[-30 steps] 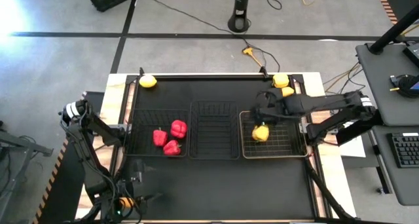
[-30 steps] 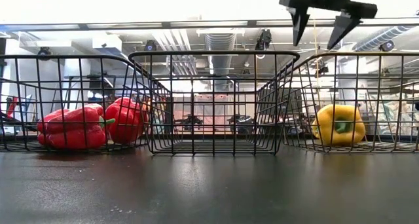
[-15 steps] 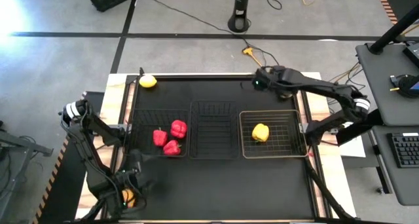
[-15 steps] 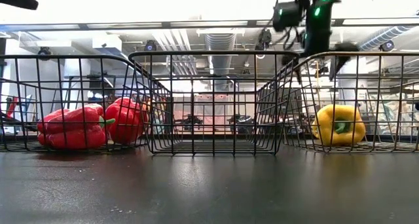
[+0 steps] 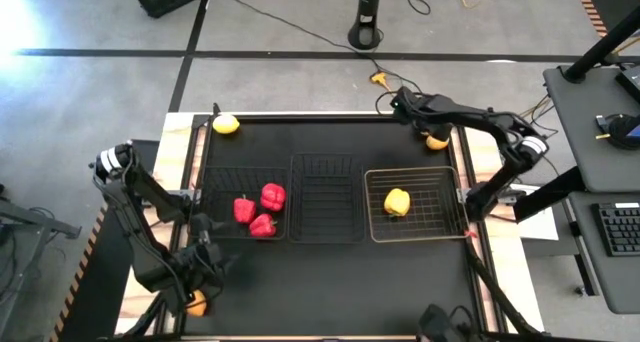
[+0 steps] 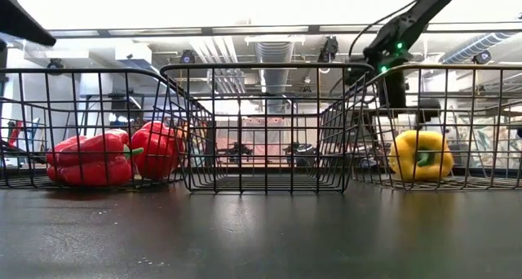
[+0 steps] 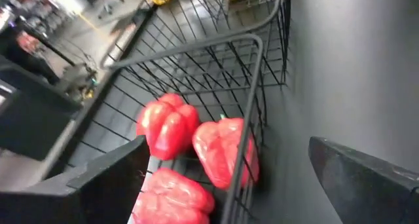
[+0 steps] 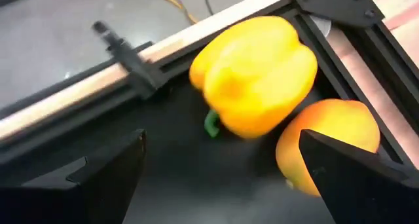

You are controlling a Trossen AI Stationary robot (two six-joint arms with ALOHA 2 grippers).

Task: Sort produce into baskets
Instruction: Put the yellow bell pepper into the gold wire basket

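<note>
Yellow pepper (image 8: 255,73) lies at the bench's (image 5: 330,272) far right corner, touching an orange fruit (image 8: 327,142). My right hand (image 8: 222,178) hovers over it, fingers spread, empty. Left hand (image 7: 229,178), also released, hangs near the basket (image 5: 243,213) of red peppers (image 5: 258,212).

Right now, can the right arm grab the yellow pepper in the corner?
Probably yes. The right gripper is open right in front of the yellow pepper, with nothing between them. An orange fruit touches it on one side and might get bumped.
</note>
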